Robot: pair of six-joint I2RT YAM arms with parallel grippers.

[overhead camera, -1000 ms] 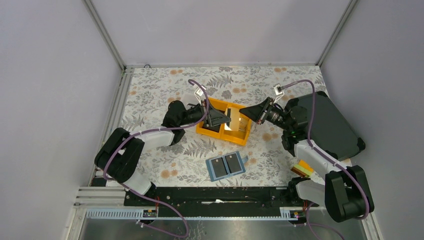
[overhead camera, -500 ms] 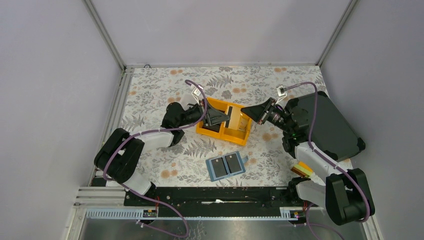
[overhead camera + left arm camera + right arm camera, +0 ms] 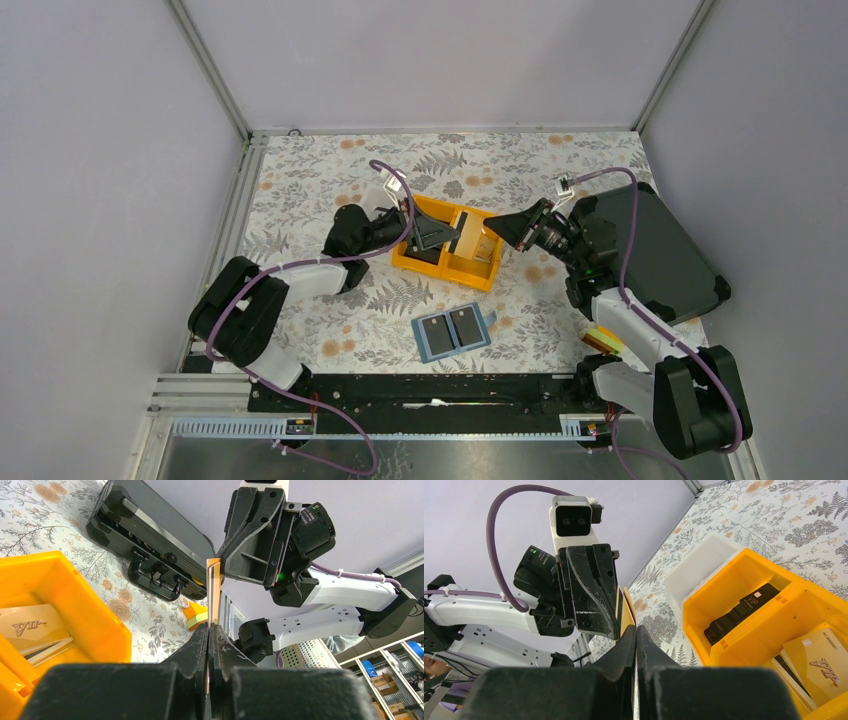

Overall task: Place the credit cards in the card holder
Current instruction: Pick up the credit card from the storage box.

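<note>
While both arms reach in over the flowered table (image 3: 300, 180), with the big black hard case (image 3: 660, 250) lying at the far right, the action is above the orange bin (image 3: 478, 283). There the left gripper (image 3: 447, 234) and the right gripper (image 3: 492, 228) meet nose to nose, and each has its jaws clenched on one of two overlapping tan cards. Both wrist views show those cards edge-on, a thin pale strip running from one pair of fingers into the other, so it looks like the two are being pulled apart in the air.

The card holder (image 3: 452, 331) lies open and flat on the table, well apart from the pinched cards and on the near side of the bin, towards the arm bases. Its long axis runs roughly left to right, slightly skewed. It sits about between the two arms, perhaps a touch nearer the left one. It is teal-blue, with two dark cards (image 3: 437, 331) already lying on its halves and a small tab at its right end. More credit cards (image 3: 744, 610) wait in the bin, dark ones and a gold one marked VIP (image 3: 819, 660).
</note>
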